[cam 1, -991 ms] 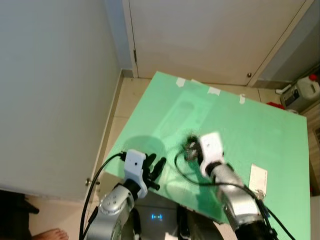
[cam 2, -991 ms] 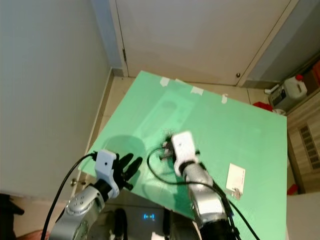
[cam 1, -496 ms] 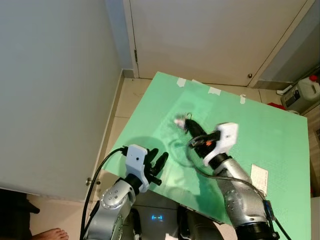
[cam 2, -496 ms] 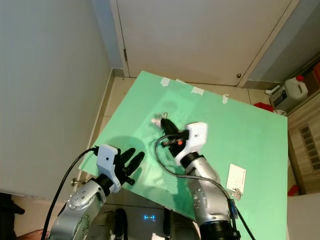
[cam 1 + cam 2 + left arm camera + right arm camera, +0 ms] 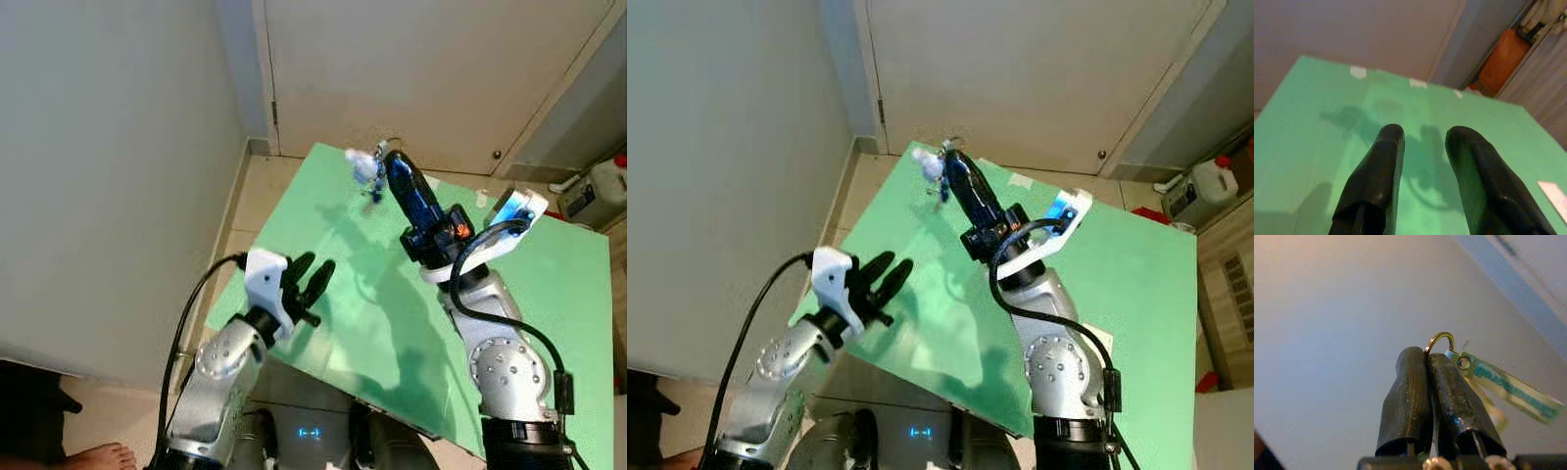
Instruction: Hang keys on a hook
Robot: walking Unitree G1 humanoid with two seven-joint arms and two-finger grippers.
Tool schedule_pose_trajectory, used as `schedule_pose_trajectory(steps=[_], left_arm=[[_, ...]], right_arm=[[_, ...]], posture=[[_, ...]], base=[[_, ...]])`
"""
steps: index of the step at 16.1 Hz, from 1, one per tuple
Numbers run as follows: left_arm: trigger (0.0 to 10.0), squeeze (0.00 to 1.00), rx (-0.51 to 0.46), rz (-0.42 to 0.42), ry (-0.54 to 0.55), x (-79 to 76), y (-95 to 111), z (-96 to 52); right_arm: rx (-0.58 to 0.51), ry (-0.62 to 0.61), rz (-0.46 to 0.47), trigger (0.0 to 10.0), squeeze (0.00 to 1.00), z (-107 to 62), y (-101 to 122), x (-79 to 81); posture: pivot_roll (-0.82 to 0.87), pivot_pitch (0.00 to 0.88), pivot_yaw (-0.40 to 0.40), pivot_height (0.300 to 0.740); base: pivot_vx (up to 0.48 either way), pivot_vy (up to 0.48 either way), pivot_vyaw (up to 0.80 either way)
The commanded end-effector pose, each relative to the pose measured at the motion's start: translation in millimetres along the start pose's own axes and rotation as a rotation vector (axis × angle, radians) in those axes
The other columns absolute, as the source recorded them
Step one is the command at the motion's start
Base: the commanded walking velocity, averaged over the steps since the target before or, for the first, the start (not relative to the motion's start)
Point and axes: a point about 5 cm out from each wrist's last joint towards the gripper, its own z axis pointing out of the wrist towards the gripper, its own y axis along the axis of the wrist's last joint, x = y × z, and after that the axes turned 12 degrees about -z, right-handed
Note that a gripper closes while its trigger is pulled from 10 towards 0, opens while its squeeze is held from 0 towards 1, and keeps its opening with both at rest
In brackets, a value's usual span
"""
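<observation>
Grey plain wall [image 5: 108, 166] takes up our whole left side, and a bare foot [image 5: 93, 458] pokes in at the bottom corner there, mostly cut off. Next over, our left gripper [image 5: 312, 282] hovers near the close left edge of the flat mint-green board [image 5: 549, 323]; in the left wrist view its two black fingers [image 5: 1376, 181] sit a clear gap apart with nothing between them, just the board and a few white tape strips [image 5: 1357, 72] on its far edge. Moving right, our right gripper [image 5: 390, 162] is raised up and pointed at the grey wall on the left. Its fingers are pinched tight together on the small bunch of keys on a thin gold ring [image 5: 367, 168]; the right wrist view shows the gold ring [image 5: 1440, 340] sticking out past the fingertips and a pale tag with teal lettering [image 5: 1511, 389] dangling off it. The lettering is too blurry to read, and we can't count the keys since the fingers cover them. Far right, a white plastic jug [image 5: 598, 186] sits on the floor, half cut off by the frame edge.
</observation>
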Motion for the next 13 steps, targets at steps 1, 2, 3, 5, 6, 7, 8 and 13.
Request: schedule_pose_trajectory(steps=[1, 2, 3, 5, 6, 7, 8, 13], left_arm=[[10.0, 0.0, -0.059, 0.017, -0.027, -5.2, 20, 6.0], [10.0, 0.0, -0.095, 0.027, -0.042, -7.9, 33, 9.5], [10.0, 0.0, -0.147, 0.044, -0.086, -14.5, 54, 13.3], [10.0, 0.0, -0.231, 0.05, -0.167, -26.2, 89, 15.1], [10.0, 0.0, -0.301, 0.053, -0.262, -38.8, 120, 12.6], [10.0, 0.0, -0.346, 0.038, -0.364, -49.6, 145, 7.6], [10.0, 0.0, -0.367, 0.016, -0.437, -57.1, 158, 2.7], [10.0, 1.0, -0.34, -0.151, -0.624, -58.6, 172, -13.1]], right_arm=[[0.0, 0.046, -0.014, 10.0, 0.0, 5.3, 7, 4.4], [0.017, 0.026, -0.033, 10.0, 0.0, 6.5, 7, 0.9], [0.049, 0.016, -0.068, 10.0, 0.0, 6.3, 8, -2.8], [0.077, 0.034, -0.109, 10.0, 0.0, 5.1, 13, -5.1], [0.087, 0.059, -0.132, 10.0, 0.0, 4.1, 20, -5.5], [0.097, 0.078, -0.155, 10.0, 0.0, 2.9, 25, -7.3], [0.104, 0.087, -0.17, 10.0, 0.0, 1.3, 29, -9.3], [0.111, 0.136, -0.237, 10.0, 0.0, -6.7, 57, -20.9]], posture=[[0.08, 0.156, 0.006, 0.74], [0.08, 0.157, 0.001, 0.74], [0.08, 0.159, 0.0, 0.74], [0.08, 0.162, -0.002, 0.74], [0.08, 0.165, 0.0, 0.74], [0.08, 0.165, 0.001, 0.74], [0.08, 0.166, 0.001, 0.74], [0.08, 0.176, 0.005, 0.74]], base=[[0.0, 0.0, 0.0], [0.0, 0.0, 0.0], [0.0, 0.0, 0.0], [0.0, 0.0, 0.0], [0.0, 0.0, 0.0], [0.0, 0.0, 0.0], [0.0, 0.0, 0.0], [0.0, 0.0, 0.0]])
